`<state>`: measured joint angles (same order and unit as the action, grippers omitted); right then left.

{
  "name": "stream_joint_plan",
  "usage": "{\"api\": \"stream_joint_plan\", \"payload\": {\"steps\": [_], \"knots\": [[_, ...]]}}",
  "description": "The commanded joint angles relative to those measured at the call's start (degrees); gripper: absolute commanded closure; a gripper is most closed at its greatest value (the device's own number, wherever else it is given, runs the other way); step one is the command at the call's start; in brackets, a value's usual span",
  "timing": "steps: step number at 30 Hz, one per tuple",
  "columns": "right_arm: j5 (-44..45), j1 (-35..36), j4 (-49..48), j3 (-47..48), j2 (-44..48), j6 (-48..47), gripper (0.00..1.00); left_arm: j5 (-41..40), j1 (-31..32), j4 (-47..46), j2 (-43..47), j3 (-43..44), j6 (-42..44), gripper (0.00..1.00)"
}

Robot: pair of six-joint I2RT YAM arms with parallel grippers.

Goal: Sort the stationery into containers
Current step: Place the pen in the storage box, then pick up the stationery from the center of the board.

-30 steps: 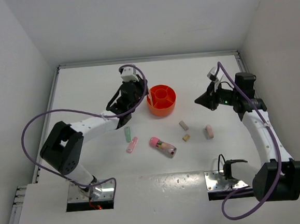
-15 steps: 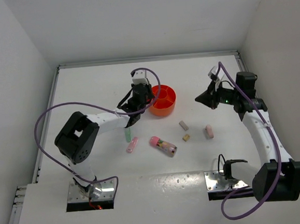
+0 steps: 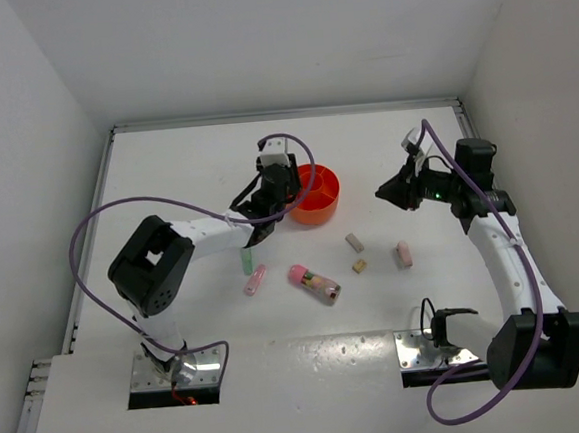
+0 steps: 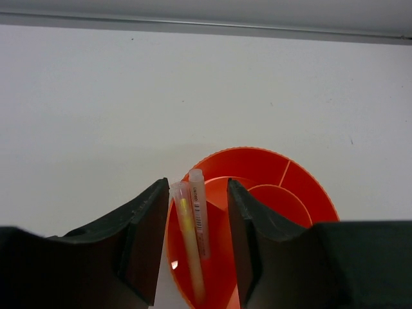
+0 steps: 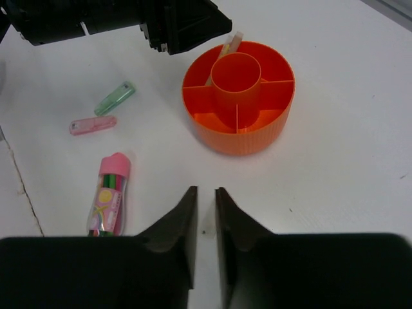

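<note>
The orange organiser [image 3: 323,188] stands mid-table. My left gripper [image 3: 284,199] is open over its left rim. In the left wrist view the jaws [image 4: 196,193] straddle a cream stick [image 4: 185,238] and a thin whitish pen [image 4: 200,215] leaning in an outer compartment of the organiser [image 4: 283,193]. My right gripper [image 3: 383,193] hovers to the organiser's right, jaws a narrow gap apart and empty [image 5: 205,193]. On the table lie a green eraser [image 3: 247,261], a pink eraser [image 3: 255,279], a pink-capped tube [image 3: 314,283], a beige eraser [image 3: 354,242] and a tan cube [image 3: 360,266].
Another pale pink eraser [image 3: 404,255] lies to the right of the cube. The right wrist view shows the organiser [image 5: 238,122], the stick tip [image 5: 233,40], the green eraser [image 5: 116,98], the pink eraser [image 5: 93,124] and the tube [image 5: 111,193]. White walls enclose the table.
My left gripper has moved down over the organiser's left rim. The right arm has hardly moved.
</note>
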<state>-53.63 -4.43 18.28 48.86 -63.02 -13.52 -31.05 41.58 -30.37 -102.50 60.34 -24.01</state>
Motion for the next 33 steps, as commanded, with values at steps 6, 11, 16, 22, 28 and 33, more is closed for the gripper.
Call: {"api": "stream_joint_plan", "payload": {"steps": [6, 11, 16, 22, 28, 33], "knots": [[-4.1, -0.3, 3.5, 2.8, 0.7, -2.6, 0.13, -0.5, 1.0, 5.1, 13.4, 0.0, 1.2, 0.89], [0.2, 7.0, 17.5, 11.2, -4.2, -12.5, 1.00, 9.7, -0.7, 33.6, 25.7, 4.3, -9.8, 0.99], [14.5, 21.8, 14.9, 11.8, -8.5, -11.0, 0.56, 15.1, -9.0, 48.7, 44.4, -7.6, -13.4, 0.22], [27.2, 37.6, 20.3, 18.2, -23.4, -8.6, 0.23, 16.3, -16.8, 52.4, 58.6, -18.6, -9.6, 0.13], [41.1, 47.9, 19.5, 18.2, -33.0, -4.1, 0.17, 18.8, -17.5, 53.0, 62.5, -22.9, -8.9, 0.13], [43.9, 51.2, 19.3, 20.2, -38.2, -2.2, 0.15, 20.1, -17.5, 53.0, 62.5, -23.6, -8.4, 0.13]]}}
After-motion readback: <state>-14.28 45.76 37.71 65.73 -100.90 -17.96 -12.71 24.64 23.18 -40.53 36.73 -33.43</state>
